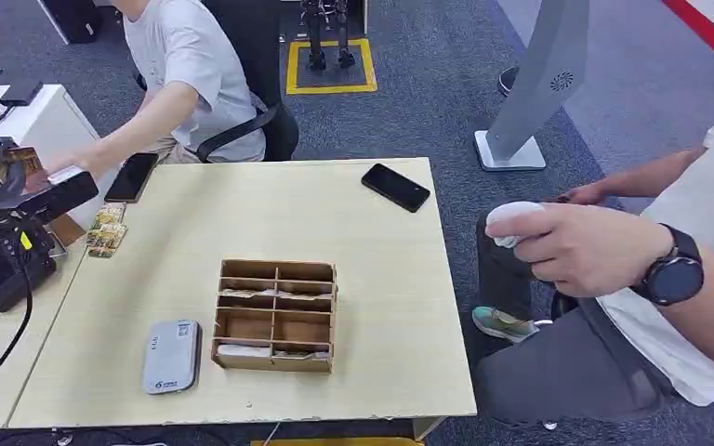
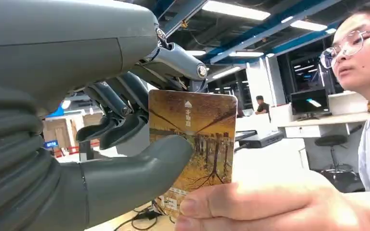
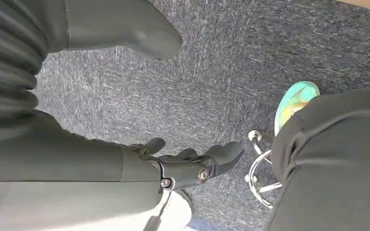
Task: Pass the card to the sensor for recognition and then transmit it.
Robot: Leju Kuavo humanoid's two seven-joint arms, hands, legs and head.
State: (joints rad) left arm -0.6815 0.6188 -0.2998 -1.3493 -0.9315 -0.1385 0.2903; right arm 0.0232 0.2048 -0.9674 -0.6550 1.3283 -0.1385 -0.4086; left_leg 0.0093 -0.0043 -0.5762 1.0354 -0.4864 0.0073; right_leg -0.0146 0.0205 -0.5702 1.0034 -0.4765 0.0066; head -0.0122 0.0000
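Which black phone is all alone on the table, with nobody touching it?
The black phone near the table's far right corner; the other phone lies at the far left edge beside a person's hand.

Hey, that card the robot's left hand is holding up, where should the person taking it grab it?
Probably by its free lower edge. The card stands upright, the left hand holding its one long side between thumb and fingers, so top and grip side are crowded. A person's hand already touches the bottom corner; coming from below, opposite the robot's fingers, looks cleanest.
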